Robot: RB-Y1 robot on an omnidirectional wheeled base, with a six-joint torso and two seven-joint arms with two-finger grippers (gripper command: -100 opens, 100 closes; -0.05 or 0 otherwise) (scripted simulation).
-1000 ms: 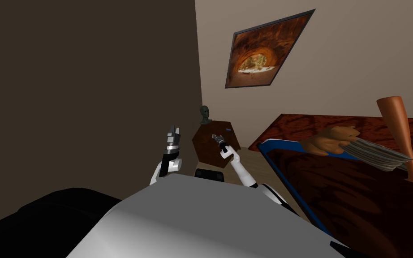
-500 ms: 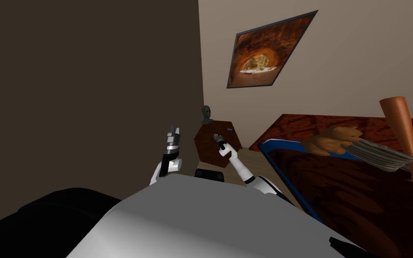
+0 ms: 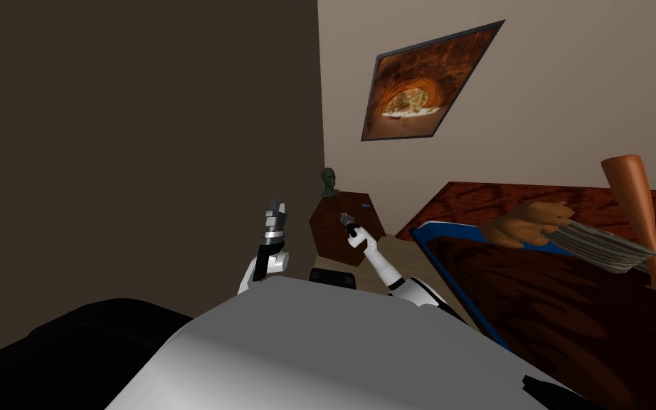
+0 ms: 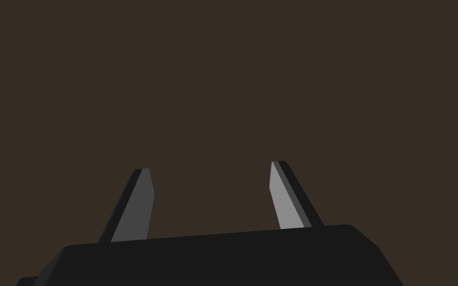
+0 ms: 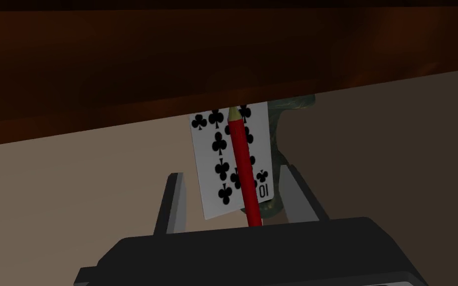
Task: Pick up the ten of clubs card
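Dark wood table (image 5: 123,59) cuts off the white ten of clubs card (image 5: 213,169), crossed by a red pencil (image 5: 243,159). Hold of right gripper (image 5: 230,170): cannot tell; left gripper (image 4: 210,166) wide.

white card (image 5: 215,169) with black clubs, red pencil (image 5: 244,169), reddish-brown table (image 3: 326,240), dark green bust (image 3: 329,181)
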